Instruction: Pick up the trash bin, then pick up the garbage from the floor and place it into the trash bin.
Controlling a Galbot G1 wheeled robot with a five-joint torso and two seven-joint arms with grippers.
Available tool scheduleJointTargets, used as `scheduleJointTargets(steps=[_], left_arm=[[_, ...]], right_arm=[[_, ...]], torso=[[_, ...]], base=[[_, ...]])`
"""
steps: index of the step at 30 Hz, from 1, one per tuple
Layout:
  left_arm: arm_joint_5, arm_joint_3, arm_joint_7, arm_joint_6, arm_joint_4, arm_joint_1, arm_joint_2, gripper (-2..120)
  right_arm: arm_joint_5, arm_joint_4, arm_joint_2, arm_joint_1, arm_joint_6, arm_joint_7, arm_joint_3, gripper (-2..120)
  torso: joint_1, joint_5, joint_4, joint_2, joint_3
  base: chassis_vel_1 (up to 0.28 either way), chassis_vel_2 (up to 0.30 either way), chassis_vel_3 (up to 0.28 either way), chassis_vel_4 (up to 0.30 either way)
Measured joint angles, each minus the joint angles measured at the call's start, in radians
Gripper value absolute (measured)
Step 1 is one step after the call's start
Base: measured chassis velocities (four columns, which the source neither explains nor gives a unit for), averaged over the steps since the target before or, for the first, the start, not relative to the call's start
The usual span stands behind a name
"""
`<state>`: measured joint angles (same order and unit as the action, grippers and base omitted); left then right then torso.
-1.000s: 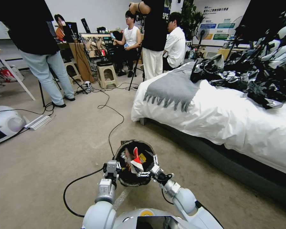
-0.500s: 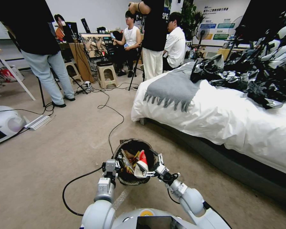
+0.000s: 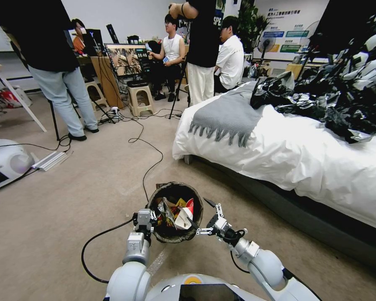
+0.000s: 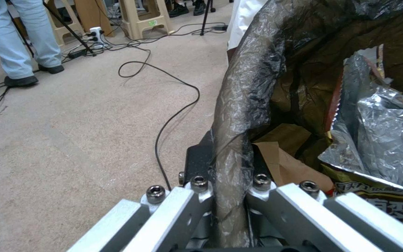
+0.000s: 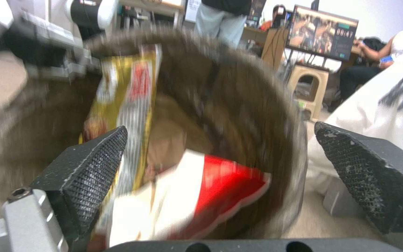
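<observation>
The left gripper (image 3: 148, 217) pinches the trash bin (image 3: 175, 211) rim at nine o'clock, keeping it lifted; the right gripper (image 3: 208, 217), jaws spread and empty, sits at four o'clock beside the garbage (image 3: 177, 211) heaped inside.

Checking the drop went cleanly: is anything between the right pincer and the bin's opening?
Nothing visible. The right pincer hangs open beside the trash bin rim, with the red-and-white wrapper inside. The left pincer clamps the opposite rim.

The trash bin (image 5: 257, 115) and its garbage (image 5: 201, 196) are motion-blurred in the right wrist view.
</observation>
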<state>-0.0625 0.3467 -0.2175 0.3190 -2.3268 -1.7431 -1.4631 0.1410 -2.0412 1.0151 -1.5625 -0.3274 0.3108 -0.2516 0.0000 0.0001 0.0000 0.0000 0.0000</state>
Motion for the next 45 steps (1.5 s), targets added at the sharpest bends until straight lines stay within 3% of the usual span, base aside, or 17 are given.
scheduleJointTargets(steps=[14, 18, 20, 27, 45], left_arm=[[0.036, 0.002, -0.008, 0.014, 0.002, 0.002, 0.005, 0], [0.037, 0.005, -0.008, 0.013, 0.009, 0.005, 0.005, 0], [0.037, 0.006, -0.008, 0.013, 0.011, 0.005, 0.005, 0], [0.038, 0.006, -0.008, 0.011, 0.010, 0.004, 0.005, 0], [0.037, 0.009, -0.008, 0.008, 0.010, 0.002, 0.002, 0]], right_arm=[[-0.003, -0.069, 0.033, -0.036, -0.061, 0.002, -0.052, 100], [-0.020, -0.092, 0.099, -0.077, -0.114, -0.028, -0.102, 100], [-0.044, -0.096, 0.182, -0.114, -0.150, -0.091, -0.141, 100], [-0.050, -0.089, 0.302, -0.173, -0.175, -0.208, -0.177, 100], [-0.036, -0.056, 0.349, -0.145, -0.189, -0.208, -0.177, 100]], torso=[[0.000, -0.0002, 0.0001, 0.000, 0.000], [0.000, -0.0003, 0.0001, 0.000, 0.000], [0.000, -0.0001, -0.0001, 0.000, 0.000], [0.000, -0.0001, -0.0002, 0.000, 0.000], [0.000, -0.0001, 0.0000, 0.000, 0.000]], base=[[0.000, 0.000, 0.000, 0.000], [0.000, 0.000, 0.000, 0.000], [0.000, 0.000, 0.000, 0.000], [0.000, 0.000, 0.000, 0.000], [0.000, 0.000, 0.000, 0.000]])
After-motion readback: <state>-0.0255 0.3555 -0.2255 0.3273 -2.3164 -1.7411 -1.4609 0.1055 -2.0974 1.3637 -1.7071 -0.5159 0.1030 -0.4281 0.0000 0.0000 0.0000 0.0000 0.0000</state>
